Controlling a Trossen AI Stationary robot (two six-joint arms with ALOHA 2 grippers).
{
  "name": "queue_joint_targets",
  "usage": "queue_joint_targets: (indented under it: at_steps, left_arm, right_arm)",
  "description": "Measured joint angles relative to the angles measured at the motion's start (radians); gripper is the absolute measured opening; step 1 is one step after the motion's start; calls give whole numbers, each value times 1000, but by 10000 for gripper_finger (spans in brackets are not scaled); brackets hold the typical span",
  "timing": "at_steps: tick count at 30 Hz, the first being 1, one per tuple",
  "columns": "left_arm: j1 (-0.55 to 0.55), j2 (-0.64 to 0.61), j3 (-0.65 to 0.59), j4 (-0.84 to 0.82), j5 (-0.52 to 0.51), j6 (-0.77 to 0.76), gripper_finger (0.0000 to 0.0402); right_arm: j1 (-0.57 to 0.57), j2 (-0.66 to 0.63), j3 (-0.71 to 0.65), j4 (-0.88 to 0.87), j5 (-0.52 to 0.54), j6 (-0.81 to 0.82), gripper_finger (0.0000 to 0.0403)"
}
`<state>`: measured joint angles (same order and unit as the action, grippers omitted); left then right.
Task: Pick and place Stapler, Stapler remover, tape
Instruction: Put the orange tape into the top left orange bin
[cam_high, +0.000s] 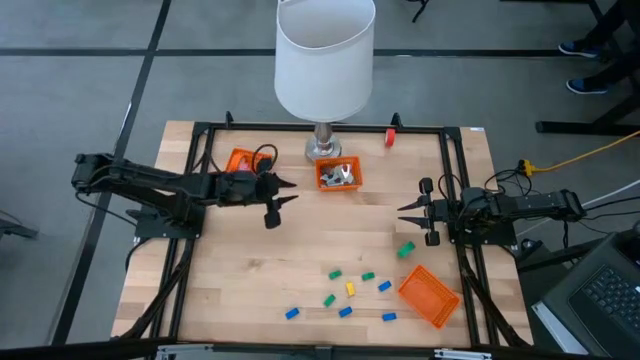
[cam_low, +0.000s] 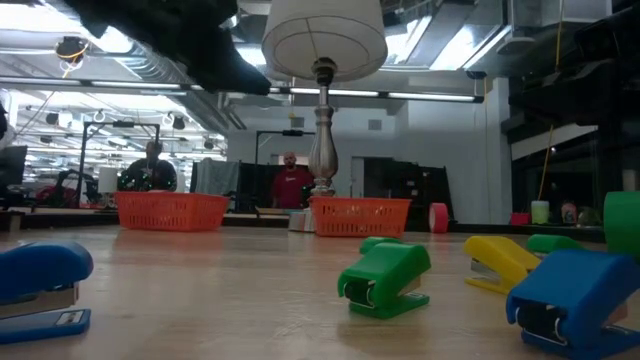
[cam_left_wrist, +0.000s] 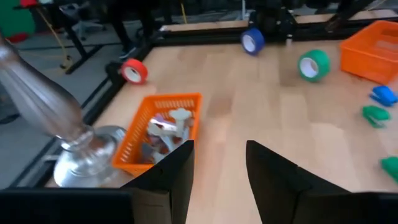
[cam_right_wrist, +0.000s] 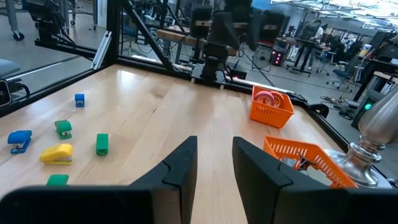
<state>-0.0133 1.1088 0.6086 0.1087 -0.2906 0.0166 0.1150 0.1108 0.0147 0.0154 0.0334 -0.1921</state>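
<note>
Both: left hand and right hand part-open, holding nothing.

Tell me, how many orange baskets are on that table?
3. One basket sits at the far left by the left gripper, a second in front of the lamp base, and a third lies tilted at the near right corner. None seems hidden.
</note>
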Motion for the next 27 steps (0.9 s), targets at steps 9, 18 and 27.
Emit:
queue_joint_targets:
  at_steps: [9,18,27]
  left_arm:
    - [-113,1,-30,-1,-3,-67,141]
    - [-167,1,-30,0,-91,-112,141]
    - [-168,1,-30,0,-104,-127,141]
  right_arm:
    - [0,0,0,5,0,-1,106]
    - [0,0,0,192,-26,432,106]
    - [0,0,0,299,6,489,106]
